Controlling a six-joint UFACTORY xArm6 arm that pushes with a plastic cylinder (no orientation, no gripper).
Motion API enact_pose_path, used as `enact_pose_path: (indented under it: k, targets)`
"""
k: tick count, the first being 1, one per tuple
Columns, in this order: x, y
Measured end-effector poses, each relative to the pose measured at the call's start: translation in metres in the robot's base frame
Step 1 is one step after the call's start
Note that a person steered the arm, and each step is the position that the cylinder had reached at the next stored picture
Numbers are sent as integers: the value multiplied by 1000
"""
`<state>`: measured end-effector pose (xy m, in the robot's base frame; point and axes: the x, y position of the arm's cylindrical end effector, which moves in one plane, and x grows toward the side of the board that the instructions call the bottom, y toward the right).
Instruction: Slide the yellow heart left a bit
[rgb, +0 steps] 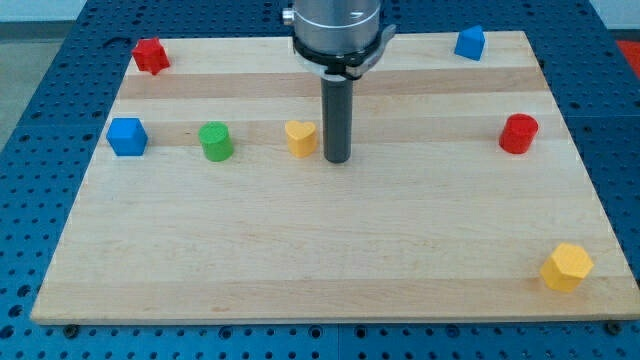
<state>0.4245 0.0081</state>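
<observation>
The yellow heart (301, 137) lies on the wooden board (330, 250), a little left of the middle and toward the view's top. My tip (337, 159) rests on the board just to the right of the heart, with a narrow gap between them; I cannot tell if they touch. A green cylinder (215, 141) stands to the left of the heart, and a blue cube (127, 136) stands further left in the same row.
A red block (150, 55) sits at the top left corner. A blue block (469, 43) sits at the top right. A red cylinder (518, 133) stands at the right. A yellow hexagonal block (567, 266) sits at the bottom right.
</observation>
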Motion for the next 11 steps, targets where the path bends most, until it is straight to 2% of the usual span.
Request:
enact_pose_path:
  k: [2,5,6,8,11]
  targets:
    - [-44,0]
    - [-47,-29]
    - [-64,-19]
    - [-60,15]
    - [-39,15]
